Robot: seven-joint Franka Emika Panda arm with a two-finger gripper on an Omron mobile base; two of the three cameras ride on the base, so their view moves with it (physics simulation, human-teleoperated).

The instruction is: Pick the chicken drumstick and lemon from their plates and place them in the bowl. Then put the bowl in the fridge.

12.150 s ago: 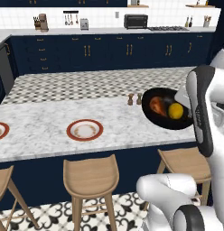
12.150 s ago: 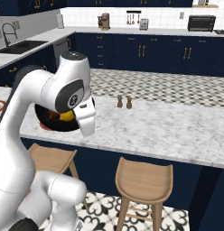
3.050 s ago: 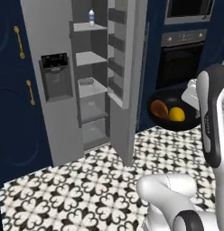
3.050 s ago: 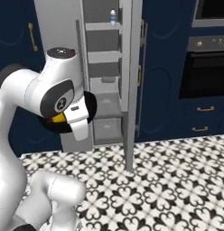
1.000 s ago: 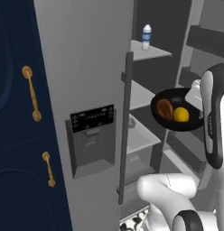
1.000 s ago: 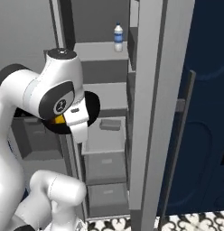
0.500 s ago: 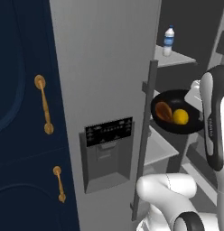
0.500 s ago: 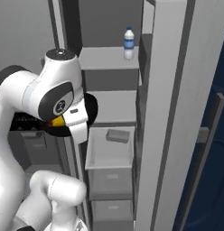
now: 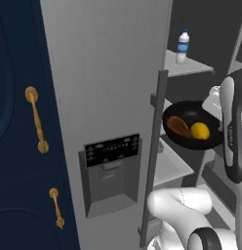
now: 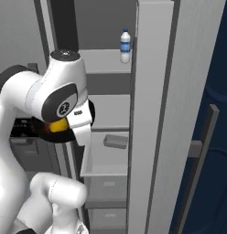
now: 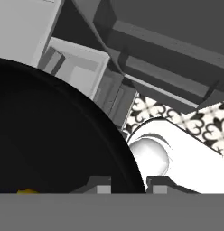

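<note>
The arm stands folded upright before the open fridge (image 9: 108, 83), its forearm running down the right of the left base view, with the hand at the right rim of the bowl (image 9: 193, 131). The bowl is tilted, its near side lower, between the dark door handle (image 9: 152, 156) and the arm, over a grey shelf (image 9: 174, 166). In it the drumstick (image 9: 178, 125) lies left of the lemon (image 9: 200, 130), touching it. In the hand view the gripper (image 11: 128, 186) straddles the bowl's black rim, one fingertip (image 11: 99, 184) inside and one outside; whether they pinch the rim or stand just off it cannot be told. A bottle (image 9: 182, 47) stands upright on the shelf above, farther in.
</note>
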